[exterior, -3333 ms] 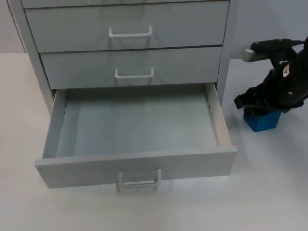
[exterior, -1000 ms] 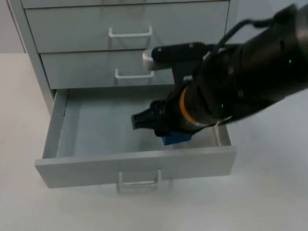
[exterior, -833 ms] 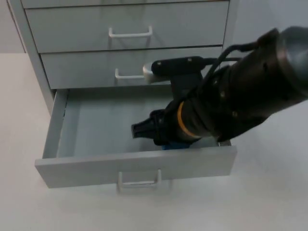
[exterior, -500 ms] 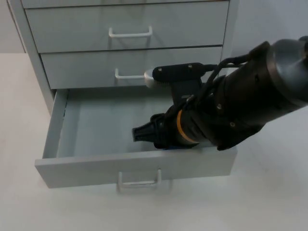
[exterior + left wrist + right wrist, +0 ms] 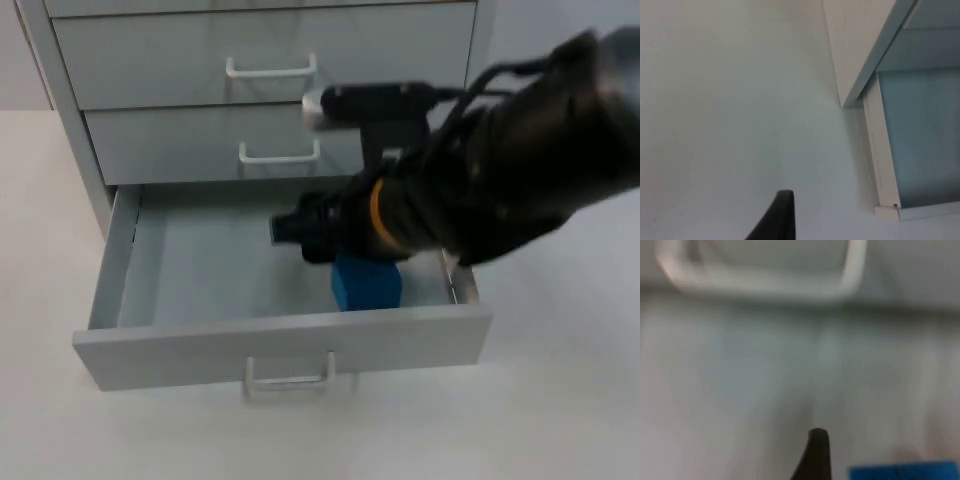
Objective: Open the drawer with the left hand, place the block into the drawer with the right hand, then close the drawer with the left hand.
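Lifting now, the right hand [image 5: 300, 232] is leaving the block [image 5: 367, 284] sitting free inside the open drawer [image 5: 280, 335]; its grip can't be judged, left hand [image 5: 780, 220] waiting beside the cabinet [image 5: 860, 45]

A big white table [image 5: 560, 400] fills the near side. A grey wall [image 5: 20, 60] stands at the far left, behind it.

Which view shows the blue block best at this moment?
The top view: the blue block sits in the open drawer near its front wall, just below the right gripper. The right wrist view catches a blurred strip of the block's top. The left wrist view looks at the drawer's side.
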You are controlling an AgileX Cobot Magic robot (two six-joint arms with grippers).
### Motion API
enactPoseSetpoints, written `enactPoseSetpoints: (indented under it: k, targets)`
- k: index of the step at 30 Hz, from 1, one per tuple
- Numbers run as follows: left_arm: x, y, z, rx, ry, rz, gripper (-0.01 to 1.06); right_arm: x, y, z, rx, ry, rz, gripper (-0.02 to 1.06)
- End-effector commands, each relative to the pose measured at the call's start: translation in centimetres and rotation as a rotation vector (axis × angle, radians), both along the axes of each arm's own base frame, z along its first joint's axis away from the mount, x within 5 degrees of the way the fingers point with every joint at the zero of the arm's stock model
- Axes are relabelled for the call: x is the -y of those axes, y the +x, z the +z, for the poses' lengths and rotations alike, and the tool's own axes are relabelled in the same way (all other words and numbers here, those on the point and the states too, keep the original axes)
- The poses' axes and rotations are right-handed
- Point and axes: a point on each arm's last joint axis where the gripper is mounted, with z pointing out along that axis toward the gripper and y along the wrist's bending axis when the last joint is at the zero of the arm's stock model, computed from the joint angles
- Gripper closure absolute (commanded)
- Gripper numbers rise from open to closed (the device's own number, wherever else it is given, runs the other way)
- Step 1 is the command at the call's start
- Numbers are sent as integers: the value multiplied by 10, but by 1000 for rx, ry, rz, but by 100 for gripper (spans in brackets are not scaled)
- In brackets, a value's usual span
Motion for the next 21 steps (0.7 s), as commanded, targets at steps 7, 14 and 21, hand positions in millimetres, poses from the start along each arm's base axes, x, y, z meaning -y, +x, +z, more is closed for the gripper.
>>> enactPoseSetpoints:
  k: [7, 14, 21]
  targets:
    - [1, -2, 0, 5, -15, 4, 0, 2, -26, 72, -24, 20, 97, 34]
    - [1, -2, 0, 5, -15, 4, 0, 24, -60, 75, -128, -45, 155, 34]
    - [1, -2, 0, 4, -22, 4, 0, 58, -85, 74, -150, -75, 155, 34]
